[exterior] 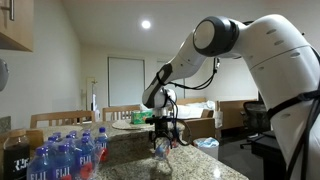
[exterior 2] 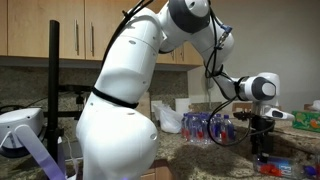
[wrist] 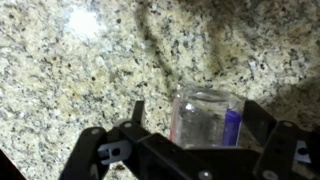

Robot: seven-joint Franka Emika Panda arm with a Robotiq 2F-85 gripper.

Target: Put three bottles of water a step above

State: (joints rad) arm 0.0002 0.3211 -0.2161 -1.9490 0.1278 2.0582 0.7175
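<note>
- One water bottle (exterior: 162,148) lay on its side on the speckled granite (wrist: 80,70), right of the other bottles (exterior: 65,155) grouped at the near left.
- Gripper (wrist: 193,108) hung over it with its jaws apart, one on either side of the bottle, with a gap showing beside the left finger.

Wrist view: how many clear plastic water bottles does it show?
1. The clear plastic water bottle sits on the speckled granite, between the fingers of the open claw. More may be hidden outside this view.
</note>
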